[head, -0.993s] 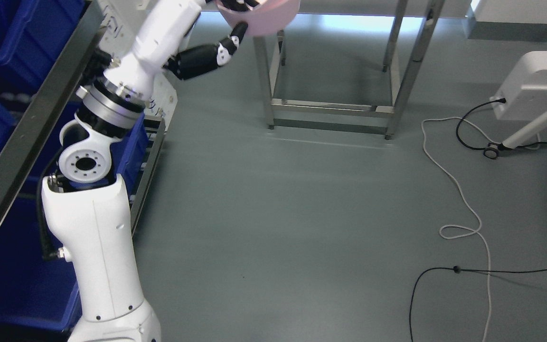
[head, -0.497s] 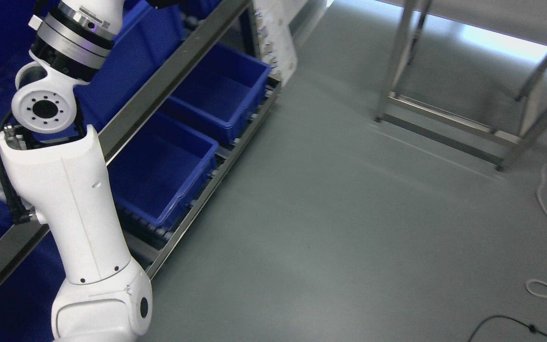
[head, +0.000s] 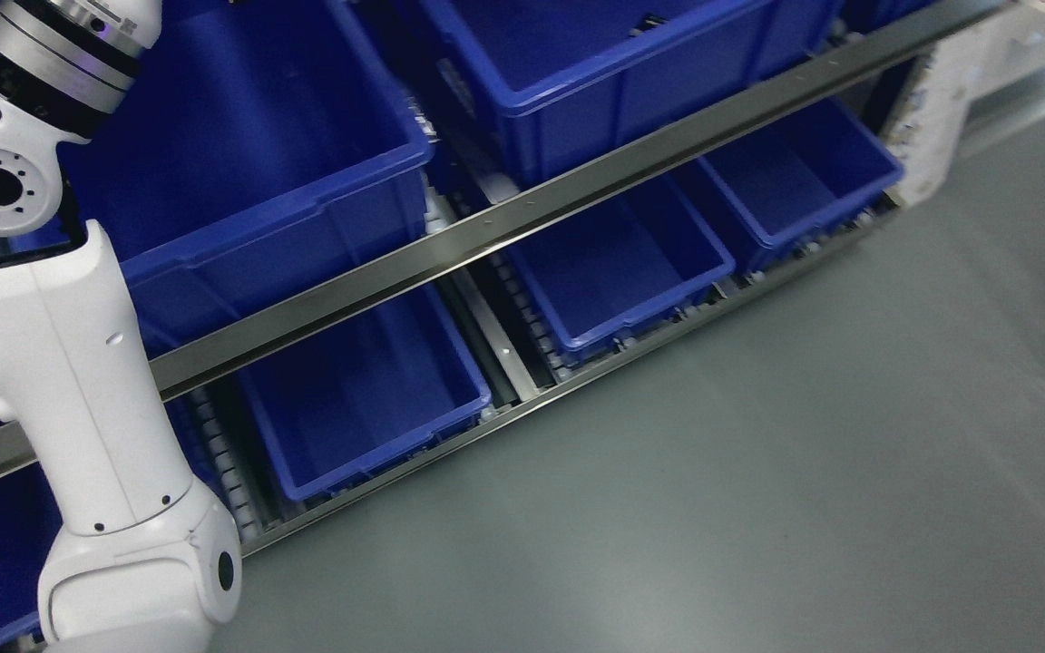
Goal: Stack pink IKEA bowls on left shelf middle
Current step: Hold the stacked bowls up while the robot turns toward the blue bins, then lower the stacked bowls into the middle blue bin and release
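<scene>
My left arm (head: 78, 381) rises white along the picture's left side, and its wrist leaves the frame at the top left, so the hand is out of sight. No pink bowl shows now. Behind the arm stands a metal shelf rack (head: 522, 218) holding several blue bins. A large bin (head: 250, 172) sits on the upper level beside the arm's elbow, with another bin (head: 595, 63) to its right. My right arm does not show.
On the lower level four blue bins (head: 368, 390) (head: 613, 263) (head: 795, 172) sit on roller tracks. A white printed panel (head: 940, 118) hangs at the rack's right end. Grey floor (head: 713, 472) spreads across the lower right.
The whole picture has swung left towards the rack, so the camera has turned. The left hand with the pink bowl, seen a second ago at the top, is now out of frame.
</scene>
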Tool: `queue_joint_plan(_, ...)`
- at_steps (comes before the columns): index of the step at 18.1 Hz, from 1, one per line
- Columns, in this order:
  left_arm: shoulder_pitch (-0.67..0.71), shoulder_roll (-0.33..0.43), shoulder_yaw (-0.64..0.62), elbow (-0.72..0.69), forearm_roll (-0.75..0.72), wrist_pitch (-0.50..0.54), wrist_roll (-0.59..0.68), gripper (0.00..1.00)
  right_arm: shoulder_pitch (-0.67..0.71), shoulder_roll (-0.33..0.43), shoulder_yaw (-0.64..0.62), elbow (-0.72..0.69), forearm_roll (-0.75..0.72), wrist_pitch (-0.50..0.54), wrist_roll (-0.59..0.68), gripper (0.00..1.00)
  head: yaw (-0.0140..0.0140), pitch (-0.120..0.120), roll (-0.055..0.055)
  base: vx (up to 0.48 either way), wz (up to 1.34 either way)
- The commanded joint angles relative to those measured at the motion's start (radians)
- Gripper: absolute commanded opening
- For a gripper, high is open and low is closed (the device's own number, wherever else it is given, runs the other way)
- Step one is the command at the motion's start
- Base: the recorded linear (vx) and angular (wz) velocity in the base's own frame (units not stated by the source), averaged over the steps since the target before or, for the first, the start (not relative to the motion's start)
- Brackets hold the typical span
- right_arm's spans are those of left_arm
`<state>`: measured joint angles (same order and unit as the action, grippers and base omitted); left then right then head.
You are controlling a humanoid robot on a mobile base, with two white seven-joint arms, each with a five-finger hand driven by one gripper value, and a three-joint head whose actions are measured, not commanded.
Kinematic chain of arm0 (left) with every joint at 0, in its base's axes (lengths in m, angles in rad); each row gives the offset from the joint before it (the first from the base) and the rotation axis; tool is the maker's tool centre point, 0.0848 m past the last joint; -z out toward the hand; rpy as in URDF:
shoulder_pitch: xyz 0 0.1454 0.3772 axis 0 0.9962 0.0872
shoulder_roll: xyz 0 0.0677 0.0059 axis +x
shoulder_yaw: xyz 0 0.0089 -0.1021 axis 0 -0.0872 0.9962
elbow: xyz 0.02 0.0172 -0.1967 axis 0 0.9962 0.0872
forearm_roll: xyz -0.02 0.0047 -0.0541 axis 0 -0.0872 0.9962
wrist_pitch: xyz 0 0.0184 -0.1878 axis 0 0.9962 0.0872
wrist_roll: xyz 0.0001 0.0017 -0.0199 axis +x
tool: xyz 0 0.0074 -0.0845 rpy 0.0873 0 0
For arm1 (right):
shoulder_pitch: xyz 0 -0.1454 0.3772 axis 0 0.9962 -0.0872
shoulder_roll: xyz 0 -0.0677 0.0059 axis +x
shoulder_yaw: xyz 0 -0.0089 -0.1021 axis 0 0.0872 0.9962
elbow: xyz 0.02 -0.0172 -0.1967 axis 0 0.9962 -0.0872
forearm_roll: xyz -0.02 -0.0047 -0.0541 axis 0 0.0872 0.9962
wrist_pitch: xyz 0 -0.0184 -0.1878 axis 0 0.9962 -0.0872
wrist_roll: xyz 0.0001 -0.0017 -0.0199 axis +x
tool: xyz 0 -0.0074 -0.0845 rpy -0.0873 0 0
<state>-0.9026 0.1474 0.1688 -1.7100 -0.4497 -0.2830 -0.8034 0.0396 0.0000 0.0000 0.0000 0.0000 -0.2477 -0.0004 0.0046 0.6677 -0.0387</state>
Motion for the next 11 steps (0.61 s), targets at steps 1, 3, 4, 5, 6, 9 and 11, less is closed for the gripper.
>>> queue_joint_plan(1,0.042,0.089,0.002,0.004,-0.001,0.024,-0.069,0.07,0.0,-0.017,-0.005,-0.017,-0.002,0.001,0.0,1.0,0.0,0.0,0.0,0.065,0.94)
queue_joint_plan(3,0.07,0.089,-0.057,0.032,-0.001,0.024,-0.08,0.07,0.0,-0.017,-0.005,-0.017,-0.002,0.001,0.0,1.0,0.0,0.0,0.0,0.074,0.8)
queue_joint_plan(4,0.076,0.087,-0.087,0.052,-0.003,0.024,-0.079,0.07,0.0,-0.017,-0.005,-0.017,-0.002,0.001,0.0,1.0,0.0,0.0,0.0,0.09,0.64)
queue_joint_plan(5,0.08,0.089,-0.13,0.078,-0.004,0.024,-0.079,0.08,0.0,-0.017,-0.005,-0.017,-0.002,0.001,0.0,1.0,0.0,0.0,0.0,0.09,0.64)
queue_joint_plan(6,0.079,0.087,-0.161,0.105,-0.006,0.022,-0.079,0.08,0.0,-0.017,-0.005,-0.017,-0.002,0.001,0.0,1.0,0.0,0.0,0.0,0.08,0.46)
queue_joint_plan(9,0.054,0.078,-0.207,0.148,-0.007,0.024,-0.079,0.08,0.0,-0.017,-0.005,-0.017,-0.002,0.001,0.0,1.0,0.0,0.0,0.0,0.086,0.44)
queue_joint_plan(11,0.03,0.055,-0.28,0.183,-0.007,0.024,-0.079,0.08,0.0,-0.017,-0.005,-0.017,-0.002,0.001,0.0,1.0,0.0,0.0,0.0,0.087,0.27)
